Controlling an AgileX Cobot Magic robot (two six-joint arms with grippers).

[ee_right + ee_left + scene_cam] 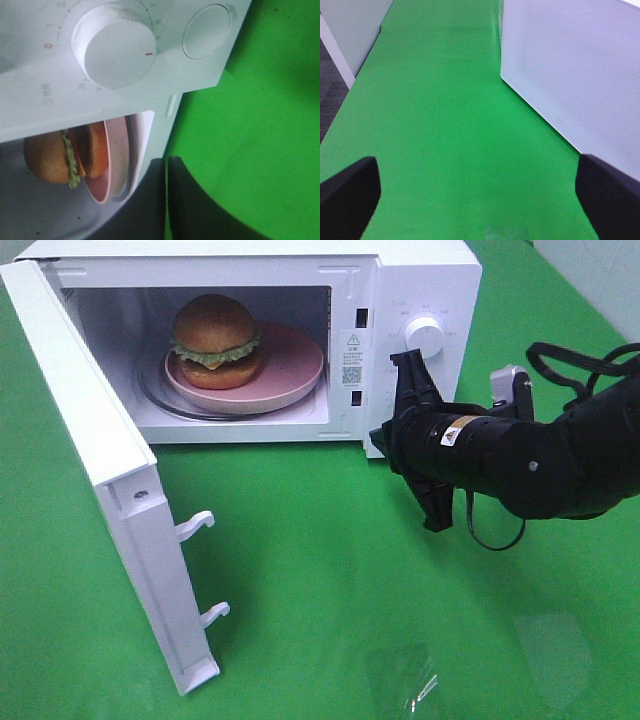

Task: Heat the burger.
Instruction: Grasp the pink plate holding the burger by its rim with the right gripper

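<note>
The soft, squashable golden-bun burger (214, 340) likely lifts best via its round pink plate (303, 368); right gripper (166, 165) pressed together empty, left gripper (479, 192) spread

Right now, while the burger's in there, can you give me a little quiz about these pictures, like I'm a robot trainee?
1. True or false: the microwave door stands open.
2. The burger sits on: A) a blue tray, B) the pink plate inside the microwave, C) a wooden board.
3. Which one is shut: the left end effector or the right end effector?
Key: 1 true; 2 B; 3 the right one, whose fingers are pressed together while the left one's stand wide apart.
</note>
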